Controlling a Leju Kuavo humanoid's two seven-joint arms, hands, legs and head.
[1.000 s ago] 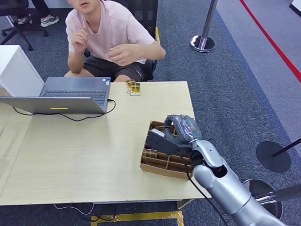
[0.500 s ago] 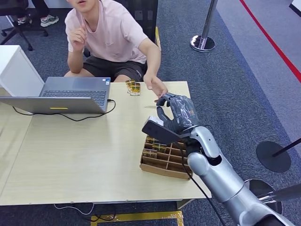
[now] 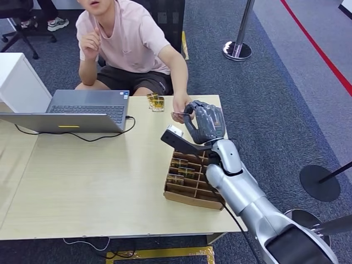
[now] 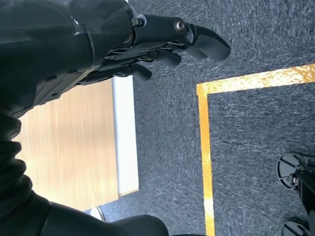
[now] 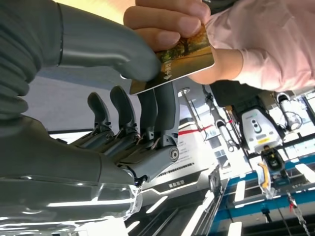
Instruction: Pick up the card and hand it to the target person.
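A pale wood-grain table (image 3: 104, 176) stands on dark blue-grey carpet (image 3: 265, 93). Toward its far left lies an open grey laptop (image 3: 78, 110) with a black cable (image 3: 104, 136) trailing across the wood. At the far edge sit a few small yellowish packets (image 3: 155, 102). Near the right edge rests a shallow brown cardboard tray (image 3: 188, 184) split into compartments, some holding small items too small to identify. On the carpet beyond the table are a chrome stanchion base (image 3: 236, 50), a red floor line (image 3: 319, 49) and a dark round base (image 3: 319, 182) at the right. A white box (image 3: 18, 82) stands at the far left.

A person in a pink shirt (image 3: 132, 38) sits at the table's far side, face cut off by the frame, and reaches one hand (image 3: 181, 104) toward the robot. The right hand (image 3: 205, 122) is raised above the tray. In the right wrist view the card (image 5: 176, 59) is pinched between the grey thumb and the darker fingers (image 5: 165, 110), while the person's fingertips (image 5: 167, 22) also grip its upper edge, so both hold it at once. The card's face shows a landscape print; any text is too small to read. In the head view the card is barely visible as a thin edge between the two hands.

The left hand (image 4: 122, 49) hangs beside the table corner (image 4: 124, 142) over carpet marked with yellow tape (image 4: 206, 142); its fingers are extended close together and hold nothing. Dark wheeled feet (image 4: 297, 172) are cut off at the frame edge.
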